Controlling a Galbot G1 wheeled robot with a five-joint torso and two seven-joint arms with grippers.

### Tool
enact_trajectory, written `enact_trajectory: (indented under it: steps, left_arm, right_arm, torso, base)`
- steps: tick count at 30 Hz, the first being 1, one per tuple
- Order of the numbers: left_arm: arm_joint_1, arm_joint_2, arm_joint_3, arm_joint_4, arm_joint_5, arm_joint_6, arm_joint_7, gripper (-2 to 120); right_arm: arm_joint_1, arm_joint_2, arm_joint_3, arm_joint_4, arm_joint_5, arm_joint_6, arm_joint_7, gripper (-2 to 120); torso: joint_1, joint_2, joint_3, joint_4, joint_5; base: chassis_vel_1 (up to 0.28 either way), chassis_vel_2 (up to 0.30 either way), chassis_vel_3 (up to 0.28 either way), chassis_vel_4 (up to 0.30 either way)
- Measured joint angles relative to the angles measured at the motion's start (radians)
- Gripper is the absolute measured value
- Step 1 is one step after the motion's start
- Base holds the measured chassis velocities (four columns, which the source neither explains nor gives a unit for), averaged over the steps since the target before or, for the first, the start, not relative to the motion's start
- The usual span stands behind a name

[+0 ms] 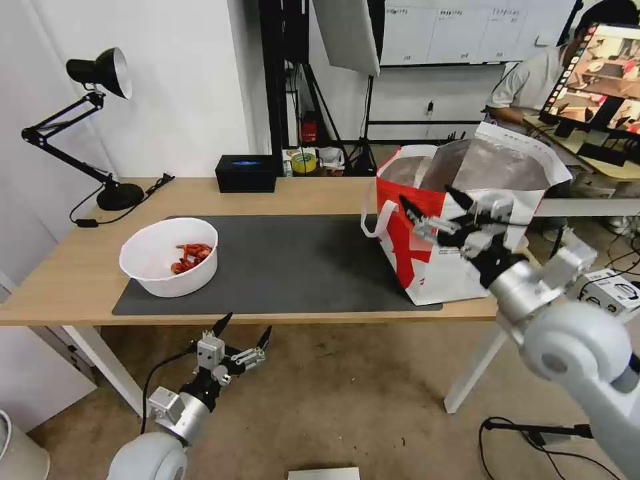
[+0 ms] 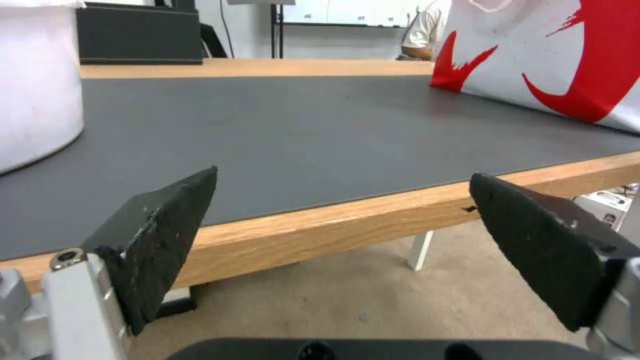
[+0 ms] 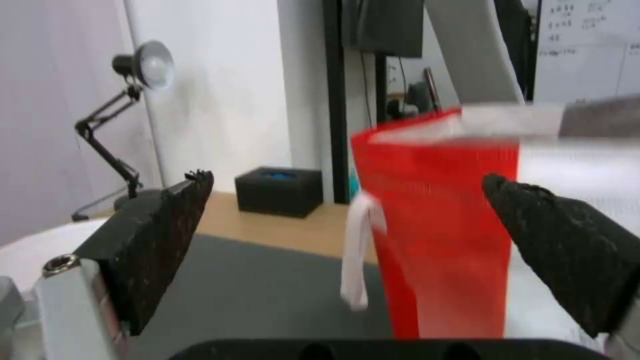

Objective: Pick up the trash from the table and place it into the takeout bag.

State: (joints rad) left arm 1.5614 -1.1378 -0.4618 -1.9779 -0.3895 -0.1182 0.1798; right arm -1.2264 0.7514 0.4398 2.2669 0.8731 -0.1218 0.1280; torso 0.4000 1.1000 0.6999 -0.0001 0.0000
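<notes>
One long light-wood table point(image 1: 280, 193) fills the middle of the scene, most of its top covered by a dark grey mat point(image 1: 287, 263). On the mat's right end stands the takeout bag point(image 1: 460, 220), large, red and white, its foil-lined mouth wide open to take whatever gets dropped in. Near the mat's left end, well apart from the bag, sits a white bowl point(image 1: 169, 257) holding red crayfish shells, the one piece of trash visible on the table. A black desk lamp point(image 1: 87, 127) and a black box point(image 1: 246, 173) stand along the far edge. The right gripper point(image 1: 433, 212) hangs in front of the bag's near side, jaws spread and empty. The left gripper point(image 1: 241, 332) waits at the table's front edge, also spread wide and empty, apparently placed to reach the bowl.
</notes>
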Motion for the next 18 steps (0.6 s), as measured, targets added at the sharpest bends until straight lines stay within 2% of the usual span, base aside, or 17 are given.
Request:
enact_trajectory:
  steps: [6,11,18]
  left_arm:
    - [0.001,0.000,-0.001,0.000,0.000,-0.001,0.000,100]
    - [0.004,-0.003,-0.001,0.002,0.000,-0.004,0.001,100]
    - [0.013,-0.003,-0.007,-0.002,0.000,-0.011,0.002,100]
  right_arm:
    - [-0.113,0.056,0.022,0.014,-0.089,0.021,-0.002,100]
    - [-0.292,0.184,0.025,0.004,-0.250,0.055,0.010,100]
    - [-0.390,0.274,-0.019,-0.046,-0.371,0.120,0.021,100]
  torso:
    - [0.000,0.000,0.000,0.0001,-0.0002]
    - [0.000,0.000,0.000,0.0000,-0.0001]
    - [0.000,0.000,0.000,0.0000,-0.0002]
  base:
    - [0.000,0.000,0.000,0.000]
    - [0.000,0.000,0.000,0.000]
    - [0.000,0.000,0.000,0.000]
